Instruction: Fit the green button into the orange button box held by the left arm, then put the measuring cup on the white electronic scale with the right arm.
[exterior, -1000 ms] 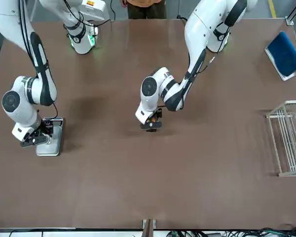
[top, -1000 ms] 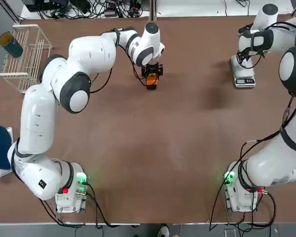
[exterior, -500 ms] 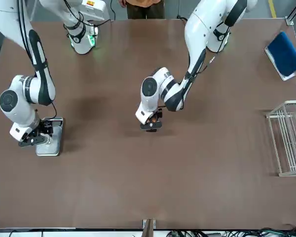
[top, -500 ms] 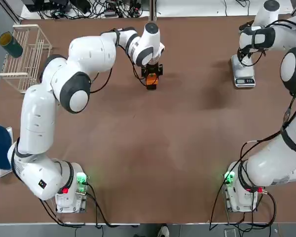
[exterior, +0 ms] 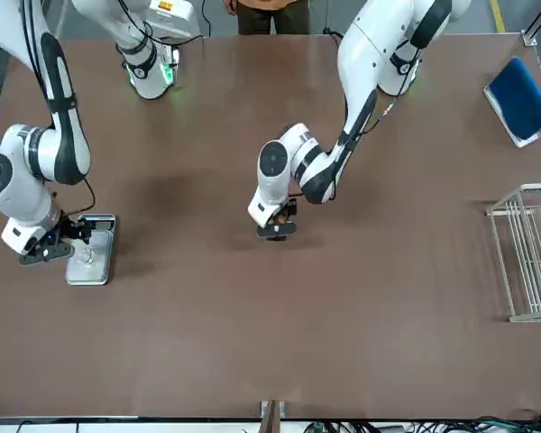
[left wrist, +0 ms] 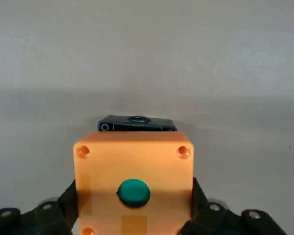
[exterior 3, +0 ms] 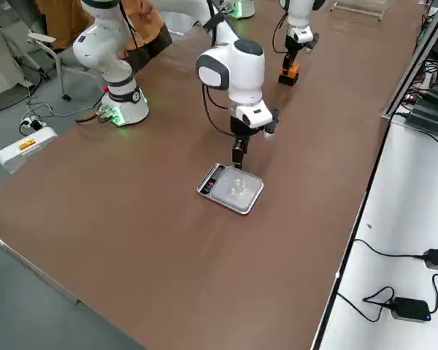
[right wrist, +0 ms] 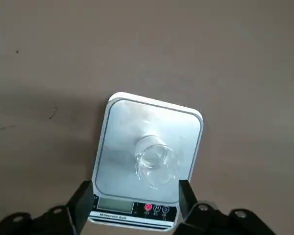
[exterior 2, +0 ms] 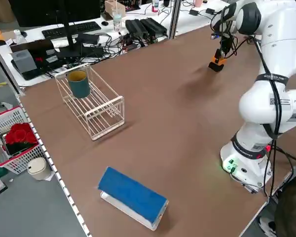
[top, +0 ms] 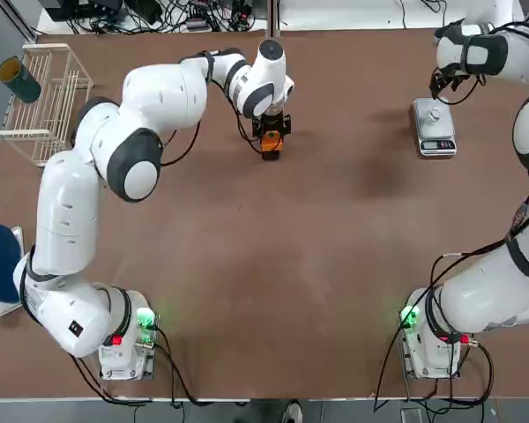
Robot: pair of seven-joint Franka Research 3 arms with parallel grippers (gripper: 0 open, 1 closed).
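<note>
Since a second ago we see the right end effector (right wrist: 136, 215) lifted off the scale (top: 434, 126) toward the upper right corner of the top view, so the cup (top: 434, 114), hidden under it then, now shows on the plate. Its fingers stand apart and hold nothing. Everything on the left arm is unchanged: the left end effector (top: 271, 134), upper centre of the top view, is clamped on the box (top: 271, 144), which is held above the counter (top: 291, 264).

From the left wrist view we learn what no other view gives: the button (left wrist: 133, 192) is seated in the box's face, and a black block (left wrist: 137, 123) lies just behind the box. In the right wrist view the cup stands upright near the middle of the plate, clear of both fingers (right wrist: 81, 204); from overhead it is only a faint pale spot.

On the scale's display strip there is a line of small print and three buttons, but we cannot read any of it. At the top edge of the front view a person's torso is cut off. In the left side view a wire rack (exterior 2: 96, 104) holding a teal cup (exterior 2: 79, 83) sits at centre left, and a blue block (exterior 2: 132, 194) lies at the bottom.
</note>
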